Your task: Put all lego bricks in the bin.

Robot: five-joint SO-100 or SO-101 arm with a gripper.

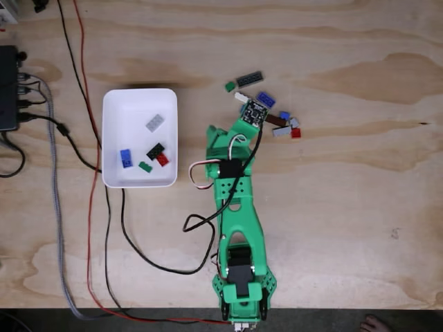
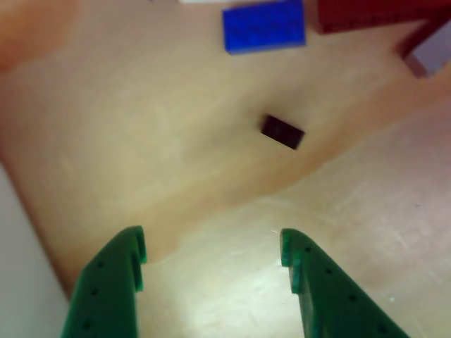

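Approach step: claw (image 2: 211,257) spread and empty above worktop (image 2: 141,141); next, descend toward black brick (image 2: 282,132) at 1 o'clock, pinch, carry to bin (image 1: 114,104).

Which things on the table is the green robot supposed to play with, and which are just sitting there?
For the job:
- lego bricks loose on the wood, like the blue brick
- bricks already in the bin, like the grey brick
- white bin
- open gripper

Just lying about:
- black box
- cables
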